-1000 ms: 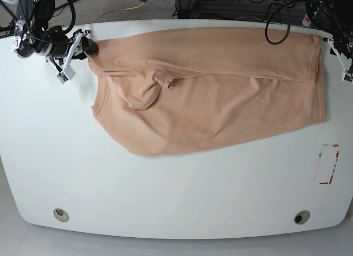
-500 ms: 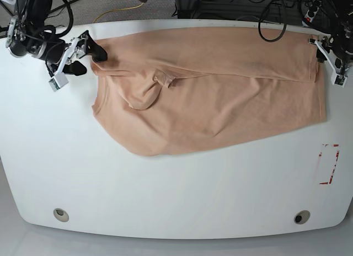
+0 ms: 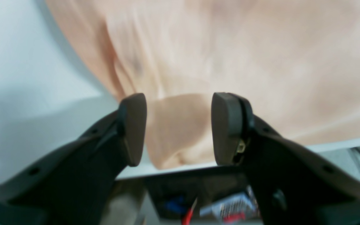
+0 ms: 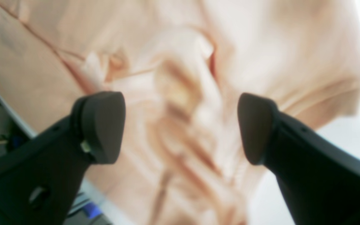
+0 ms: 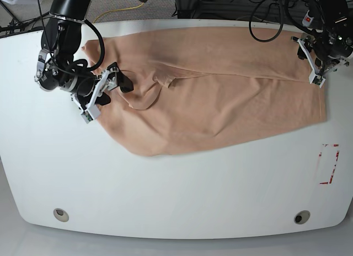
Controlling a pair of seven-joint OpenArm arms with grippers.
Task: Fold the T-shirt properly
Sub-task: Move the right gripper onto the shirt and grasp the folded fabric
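The peach T-shirt [image 5: 220, 96] lies spread across the far half of the white table [image 5: 165, 195], with a crumpled fold [image 5: 146, 96] near its left end. In the base view my right gripper [image 5: 106, 91] is open over the shirt's left edge. The right wrist view shows its fingers [image 4: 102, 125] spread wide over wrinkled cloth [image 4: 180, 93]. My left gripper [image 5: 310, 63] is at the shirt's far right corner. It is open, and a folded corner of the shirt [image 3: 177, 131] lies between its pads [image 3: 133, 128] by the table's edge.
A red-and-white tape rectangle [image 5: 329, 164] marks the table at the right. Two round holes [image 5: 61, 214] [image 5: 301, 217] sit near the front edge. Cables [image 5: 265, 13] hang behind the far edge.
My right gripper has swung from the table's far left corner down and rightward onto the shirt's left side. My left gripper has shifted left onto the shirt's far right corner.
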